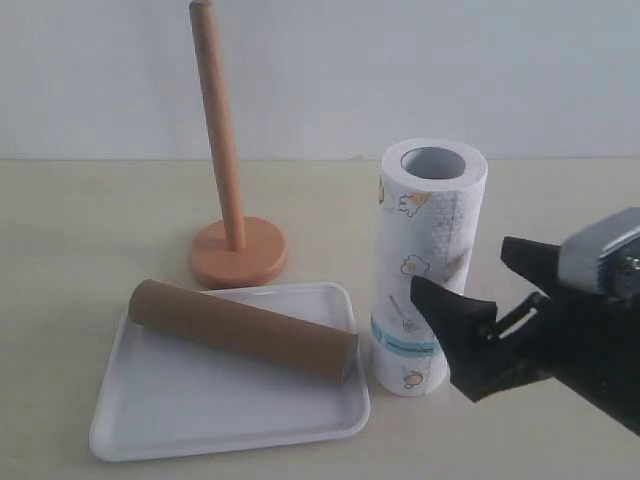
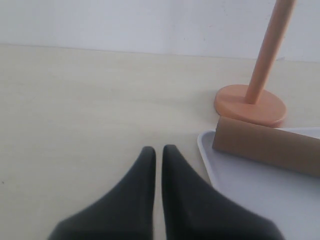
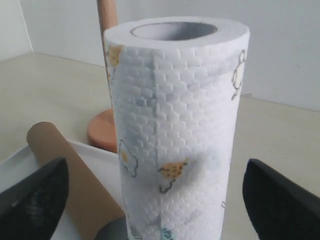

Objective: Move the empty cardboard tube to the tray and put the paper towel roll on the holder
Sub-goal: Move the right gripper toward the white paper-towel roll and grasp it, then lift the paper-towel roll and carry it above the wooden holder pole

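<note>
1. Tray [image 1: 170, 420]: flat glossy white rect. w/ rounded corners and low rim. It holds the empty cardboard tube [image 1: 240, 328], a plain brown cyl. lying on its side, diagonal across the tray.
2. Paper towel roll [image 1: 425, 260]: upright on the table [image 1: 80, 230], just beside the tray's right edge. Thick, white, embossed; yellow cartoon prints, teal band low down, open core on top.
3. Holder [image 1: 238, 255]: orange-tan wood, round disc base + tall thin dowel w/ rounded top, behind the tray.
4. Right gripper [image 1: 460, 268]: black fingers spread wide, roll between them, gap on each side in the wrist view.
5. Left gripper [image 2: 158, 150]: tapered black fingers pressed nearly together, holding nothing, over the table beside the tray.
</note>
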You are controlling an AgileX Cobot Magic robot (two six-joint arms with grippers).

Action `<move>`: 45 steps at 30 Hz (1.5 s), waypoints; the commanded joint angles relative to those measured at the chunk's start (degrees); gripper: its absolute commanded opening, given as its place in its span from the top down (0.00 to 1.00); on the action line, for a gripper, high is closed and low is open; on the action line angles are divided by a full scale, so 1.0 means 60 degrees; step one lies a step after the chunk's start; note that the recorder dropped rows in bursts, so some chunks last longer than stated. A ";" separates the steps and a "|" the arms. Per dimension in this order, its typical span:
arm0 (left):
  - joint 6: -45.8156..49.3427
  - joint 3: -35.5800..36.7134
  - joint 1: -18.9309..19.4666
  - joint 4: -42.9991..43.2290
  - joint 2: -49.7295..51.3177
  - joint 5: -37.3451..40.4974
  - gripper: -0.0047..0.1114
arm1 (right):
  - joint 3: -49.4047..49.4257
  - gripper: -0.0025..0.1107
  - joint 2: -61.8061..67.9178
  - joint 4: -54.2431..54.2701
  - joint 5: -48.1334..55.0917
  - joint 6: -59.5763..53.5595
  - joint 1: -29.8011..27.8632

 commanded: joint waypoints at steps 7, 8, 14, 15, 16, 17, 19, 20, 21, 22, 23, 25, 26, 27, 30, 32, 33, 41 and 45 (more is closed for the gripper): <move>0.0012 0.0034 -0.0087 0.0010 -0.0028 -0.0040 0.92 | -0.1348 0.20 0.3053 0.0338 -0.1485 -0.0107 0.0013; 0.0012 0.0034 -0.0087 0.0010 -0.0028 -0.0040 0.92 | -0.1492 0.20 0.3301 0.0362 -0.1555 -0.0107 0.0013; 0.0012 0.0034 -0.0087 0.0010 -0.0028 -0.0040 0.92 | -0.2131 0.20 0.4246 0.0484 -0.1619 -0.0198 0.0013; 0.0012 0.0034 -0.0087 0.0010 -0.0028 -0.0040 0.92 | -0.2155 0.21 0.4282 0.0484 -0.1651 -0.0198 0.0013; 0.0012 0.0034 -0.0087 0.0010 -0.0028 -0.0040 0.92 | -0.2172 0.22 0.4282 0.0484 -0.1652 -0.0198 0.0013; 0.0012 0.0034 -0.0087 0.0010 -0.0028 -0.0040 0.92 | -0.2172 0.25 0.4259 0.0484 -0.1652 -0.0229 0.0013; 0.0012 0.0034 -0.0087 0.0010 -0.0028 -0.0040 0.92 | -0.2172 0.39 0.4242 0.0661 -0.1652 -0.0396 0.0013; 0.0012 0.0034 -0.0087 0.0010 -0.0028 -0.0040 0.92 | -0.2172 0.46 0.4242 0.0769 -0.1652 -0.0501 0.0013; 0.0012 0.0034 -0.0087 0.0010 -0.0028 -0.0040 0.92 | -0.2172 0.57 0.4242 0.0940 -0.1563 -0.0571 0.0013; 0.0012 0.0034 -0.0087 0.0010 -0.0028 -0.0040 0.92 | -0.2154 0.68 0.4242 0.1077 -0.1544 -0.0710 0.0013; 0.0012 0.0034 -0.0087 0.0010 -0.0028 -0.0040 0.92 | -0.2154 0.77 0.4242 0.1118 -0.1544 -0.0710 0.0013; 0.0012 0.0034 -0.0087 0.0010 -0.0028 -0.0040 0.92 | -0.2154 0.99 0.4242 0.1118 -0.1708 -0.0894 0.0013; 0.0012 0.0034 -0.0087 0.0010 -0.0028 -0.0040 0.92 | -0.2154 0.97 0.4242 0.1118 -0.1841 -0.0912 0.0013; 0.0012 0.0034 -0.0087 0.0010 -0.0028 -0.0040 0.92 | -0.2154 0.98 0.4242 0.1118 -0.2064 -0.0912 0.0013; 0.0012 0.0034 -0.0087 0.0010 -0.0028 -0.0040 0.92 | -0.2154 0.98 0.4141 0.1118 -0.2650 -0.0933 0.0013; 0.0012 0.0034 -0.0087 0.0010 -0.0028 -0.0040 0.92 | -0.2154 0.98 0.3794 0.1126 -0.2651 -0.1145 0.0013; 0.0012 0.0034 -0.0087 0.0010 -0.0028 -0.0040 0.92 | -0.2154 0.98 0.3547 0.1178 -0.2605 -0.1299 0.0013; 0.0012 0.0034 -0.0087 0.0010 -0.0028 -0.0040 0.92 | -0.2337 0.98 0.0467 0.1305 -0.1482 -0.1892 0.0013; 0.0012 0.0034 -0.0087 0.0010 -0.0028 -0.0040 0.92 | -0.3207 0.98 -0.1271 0.1411 0.0578 -0.2474 0.0013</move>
